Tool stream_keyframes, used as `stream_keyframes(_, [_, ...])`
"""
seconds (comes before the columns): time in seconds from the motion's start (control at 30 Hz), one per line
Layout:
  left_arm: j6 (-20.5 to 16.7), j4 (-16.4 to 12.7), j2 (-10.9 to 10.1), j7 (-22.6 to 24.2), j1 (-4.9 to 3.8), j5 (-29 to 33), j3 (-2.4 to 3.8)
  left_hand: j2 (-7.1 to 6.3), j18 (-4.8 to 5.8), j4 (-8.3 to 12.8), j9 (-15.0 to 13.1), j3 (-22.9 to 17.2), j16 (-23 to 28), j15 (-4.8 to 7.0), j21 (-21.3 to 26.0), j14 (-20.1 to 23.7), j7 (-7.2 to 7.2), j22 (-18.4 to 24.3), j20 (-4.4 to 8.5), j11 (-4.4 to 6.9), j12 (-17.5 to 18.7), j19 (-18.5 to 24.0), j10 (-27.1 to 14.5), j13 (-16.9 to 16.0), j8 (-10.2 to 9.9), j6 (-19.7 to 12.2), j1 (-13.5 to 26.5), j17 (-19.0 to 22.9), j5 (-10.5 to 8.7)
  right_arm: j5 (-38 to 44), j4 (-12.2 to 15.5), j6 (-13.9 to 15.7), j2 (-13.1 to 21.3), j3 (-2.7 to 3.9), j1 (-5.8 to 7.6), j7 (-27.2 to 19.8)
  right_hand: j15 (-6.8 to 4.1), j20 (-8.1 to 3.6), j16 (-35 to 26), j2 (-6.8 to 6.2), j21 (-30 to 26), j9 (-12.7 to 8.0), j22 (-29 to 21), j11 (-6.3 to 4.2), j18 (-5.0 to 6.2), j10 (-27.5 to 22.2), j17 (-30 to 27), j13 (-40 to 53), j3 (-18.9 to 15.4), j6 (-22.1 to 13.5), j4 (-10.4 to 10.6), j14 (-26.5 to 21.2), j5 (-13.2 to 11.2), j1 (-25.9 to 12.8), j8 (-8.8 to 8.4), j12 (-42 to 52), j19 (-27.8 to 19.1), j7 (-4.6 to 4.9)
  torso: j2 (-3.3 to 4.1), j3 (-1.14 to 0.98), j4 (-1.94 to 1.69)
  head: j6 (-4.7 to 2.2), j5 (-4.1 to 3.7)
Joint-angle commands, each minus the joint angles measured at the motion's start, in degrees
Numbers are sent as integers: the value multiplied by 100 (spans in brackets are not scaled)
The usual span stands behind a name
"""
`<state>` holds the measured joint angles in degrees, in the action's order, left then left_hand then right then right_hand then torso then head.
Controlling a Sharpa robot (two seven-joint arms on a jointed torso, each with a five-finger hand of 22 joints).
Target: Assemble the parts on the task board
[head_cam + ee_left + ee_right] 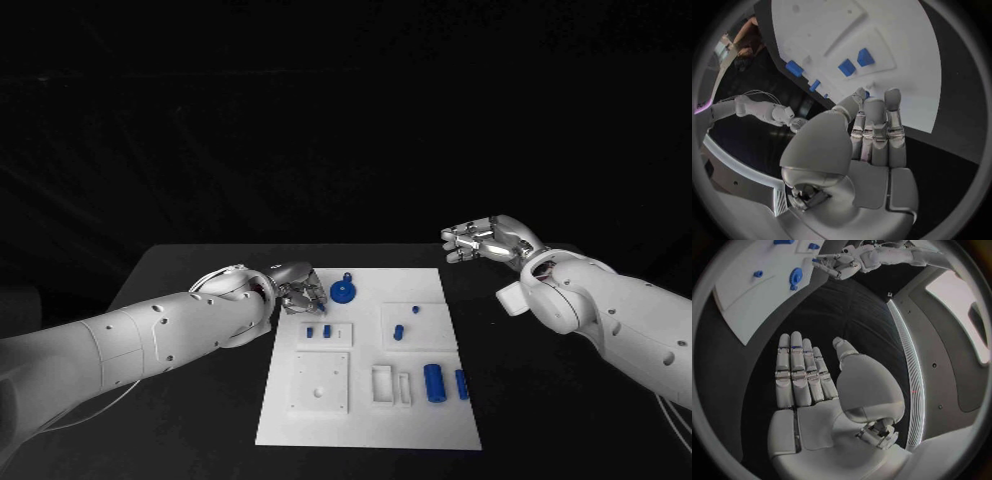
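White arms, silver robot hand (820,390)

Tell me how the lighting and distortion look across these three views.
Head view: dark all round, only the white board and arms bright. Left wrist view: fisheye bends the board's edge, left hand large in the middle. Right wrist view: right hand evenly lit, room lines curved.

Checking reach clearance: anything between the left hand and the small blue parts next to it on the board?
Nothing visible. The left hand hangs low over the task board's far left area, the nearest small blue part right at its fingertips.
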<state>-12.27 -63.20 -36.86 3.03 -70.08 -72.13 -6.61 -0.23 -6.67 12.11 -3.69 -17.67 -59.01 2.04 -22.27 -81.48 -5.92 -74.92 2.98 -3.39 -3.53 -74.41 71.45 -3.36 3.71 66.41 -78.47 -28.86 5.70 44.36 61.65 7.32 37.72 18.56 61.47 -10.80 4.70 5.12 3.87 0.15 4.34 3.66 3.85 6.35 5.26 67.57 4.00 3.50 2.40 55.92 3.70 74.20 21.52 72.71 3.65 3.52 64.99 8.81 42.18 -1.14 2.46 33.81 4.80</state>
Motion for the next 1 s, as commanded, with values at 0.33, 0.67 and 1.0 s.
stream_keyframes(0.33, [217, 180, 124, 18, 42, -65, -51, 42, -39, 37, 4, 1, 20, 2, -46, 34, -11, -114, 6, 3, 22, 44, -60, -1, -14, -50, 9, 12, 51, -1, 22, -35, -3, 2, -2, -58, 14, -11, -28, 23, -21, -9, -4, 0, -12, -40, 3, -3, -9, -12, -17, -36, 23, -11, -14, -11, -44, -8, -1, 4, -3, 35, -18])
stream_keyframes(0.67, [231, 147, 154, 22, 51, -130, -73, 43, -39, 39, 3, -4, 18, 0, -49, 36, -11, -113, 4, 2, 21, 49, -64, -2, -14, -51, 16, 14, 37, -1, 21, -35, 2, 2, -2, -56, 14, -11, -28, 23, -21, -9, -4, 0, -12, -40, 3, -3, -9, -12, -17, -36, 23, -11, -14, -11, -44, -8, -9, 5, -11, 51, -13])
stream_keyframes(1.0, [226, 153, 180, 15, 55, -74, -80, 44, -38, 36, 4, -5, 17, 1, -56, 46, -14, -110, 4, -2, 22, 54, -77, -1, -14, -72, 33, 18, 17, -1, 18, -39, -3, 2, -2, -52, 14, -11, -28, 23, -21, -9, -4, 0, -12, -40, 3, -3, -9, -12, -17, -36, 23, -11, -14, -11, -44, -8, -2, 1, -6, 41, -17])
